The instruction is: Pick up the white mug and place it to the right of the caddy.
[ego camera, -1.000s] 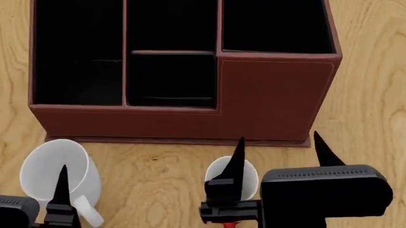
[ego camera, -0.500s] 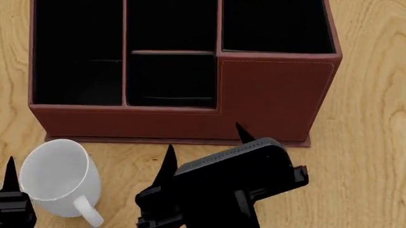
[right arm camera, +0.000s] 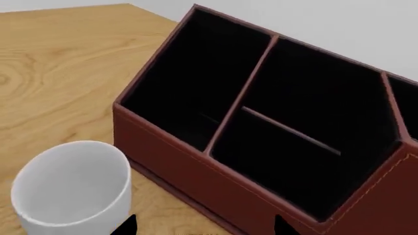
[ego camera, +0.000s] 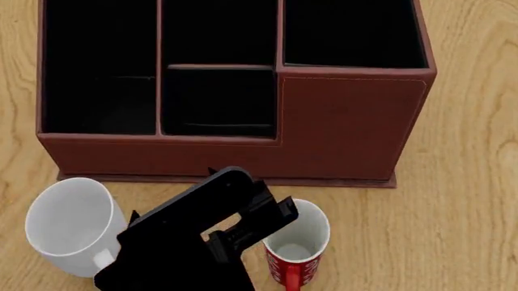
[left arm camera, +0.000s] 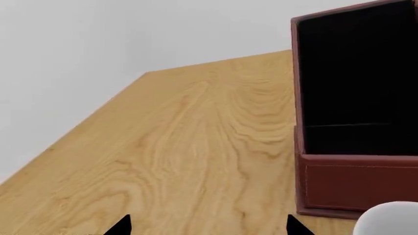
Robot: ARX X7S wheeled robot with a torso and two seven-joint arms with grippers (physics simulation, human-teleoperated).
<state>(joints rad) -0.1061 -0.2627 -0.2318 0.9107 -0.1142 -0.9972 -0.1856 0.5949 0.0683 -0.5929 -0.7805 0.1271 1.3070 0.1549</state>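
While the black right gripper (right arm camera: 203, 226) hung over the wooden tabletop (ego camera: 469, 200) with nothing between its fingers, only its two fingertips showed at the edge of the right wrist view, set well apart, so the jaws stood spread. In the head view the black housing of the right arm (ego camera: 190, 242) lay slanted between the two mugs, covering part of the white one; the fingers themselves were hidden there. This pose appeared to be an approach: the wrist camera looked toward the plain glossy white cylindrical mug (right arm camera: 70, 186), which stood upright with its mouth open upward, just in front of the caddy's low front wall, near its left end.

The large reddish-brown leather-look caddy (ego camera: 348, 121), with black-lined compartments and a taller right front section, sat squarely behind both mugs. A slimmer red mug with white patterning (ego camera: 295, 248) stood upright to the right of the arm, also before the caddy. Bare wood to the right of the caddy was presumably the destination.

The left gripper (left arm camera: 205, 226) likewise showed only two dark tips, apart and empty, aimed past the caddy's left side; a sliver of the white mug lay at that view's corner.
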